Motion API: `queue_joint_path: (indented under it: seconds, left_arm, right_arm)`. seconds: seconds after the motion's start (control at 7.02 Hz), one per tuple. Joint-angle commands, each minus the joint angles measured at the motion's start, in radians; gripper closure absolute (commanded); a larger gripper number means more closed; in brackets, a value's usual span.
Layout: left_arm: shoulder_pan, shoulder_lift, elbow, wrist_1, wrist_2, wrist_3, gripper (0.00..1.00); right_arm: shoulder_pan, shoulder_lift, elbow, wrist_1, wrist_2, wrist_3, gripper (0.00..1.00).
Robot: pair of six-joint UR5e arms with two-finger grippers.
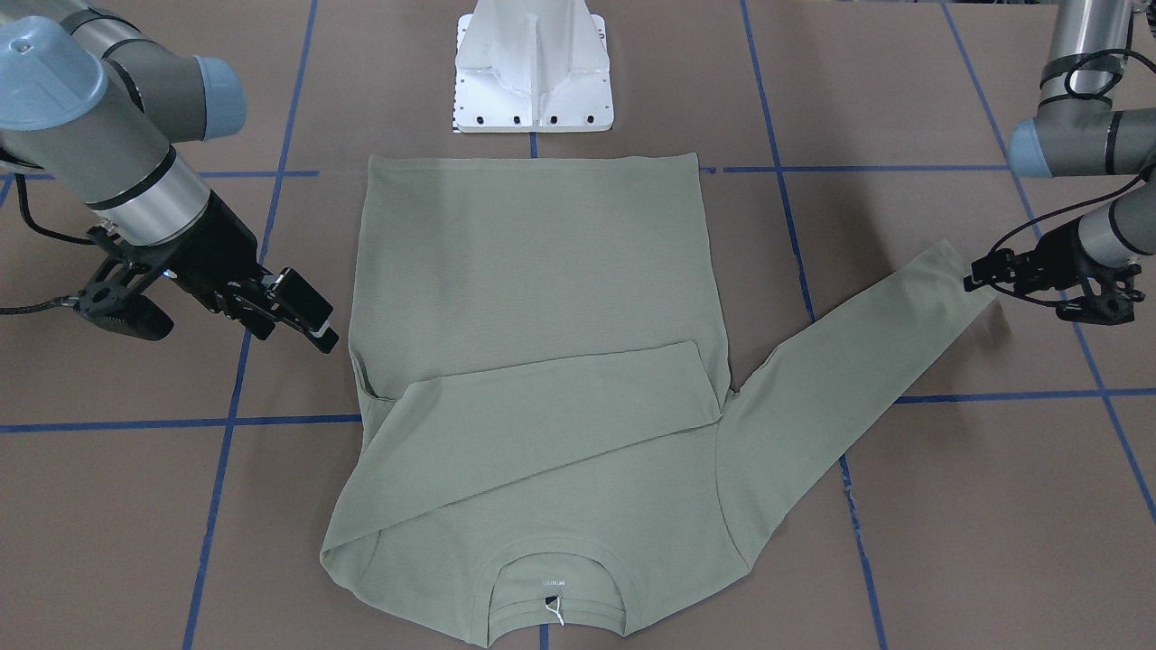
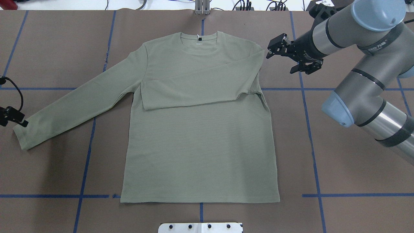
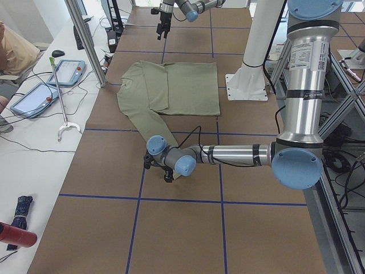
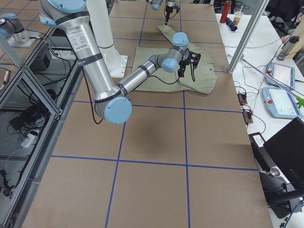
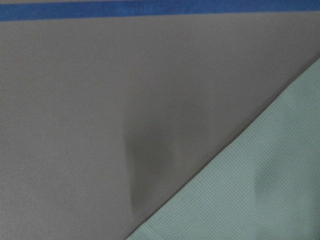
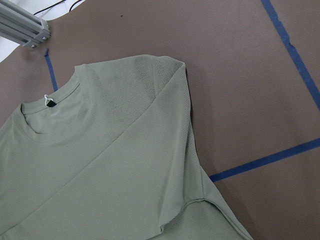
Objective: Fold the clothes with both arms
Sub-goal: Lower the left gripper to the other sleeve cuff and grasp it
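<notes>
Currently, in the front-facing view, the shirt (image 1: 542,262) is lying flat on the table (image 1: 993,506), collar away from the robot. The folded sleeve (image 1: 542,406) is lying across the chest. The free sleeve (image 1: 849,361) is running out toward the robot's left, its long axis slanting from shoulder to cuff (image 1: 959,271). The left gripper (image 1: 975,273) is sitting just beside that cuff; its jaws are apart. The right gripper (image 1: 312,318) is hovering beside the opposite shirt edge, jaws apart and holding nothing.

In the overhead view, the cuff is lying just toward the robot from the left gripper, and the left arm is plainly sitting nearer to it. The right gripper is hanging clear of the folded shoulder.

In the left wrist view, only the free sleeve's edge is showing at lower right, with no fingers visible, so contact cannot be confirmed.

Judgement: the coming move is depending on the left jaws closing across the cuff, then carrying it along the sleeve axis over the chest.
</notes>
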Motion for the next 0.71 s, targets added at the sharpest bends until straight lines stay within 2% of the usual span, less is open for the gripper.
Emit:
queue_joint_path:
  seconds: [0.0,0.14,0.43,0.57]
  left_arm:
    - [0.01,-0.001,0.022,-0.021,0.004,0.0,0.15]
    - [0.028,-0.001,0.03,-0.021,0.004,-0.002,0.18]
    - [0.028,0.001,0.032,-0.021,0.004,0.0,0.38]
    - [0.028,0.001,0.026,-0.021,0.004,-0.006,0.69]
  right_arm:
    - [-0.003,0.001,0.002,0.0,-0.011,0.0,0.0]
    - [-0.003,0.001,0.002,0.0,-0.013,0.0,0.0]
    - [-0.003,0.007,0.005,0.0,-0.013,0.0,0.0]
    - [-0.001,0.009,0.009,0.0,-0.013,0.0,0.0]
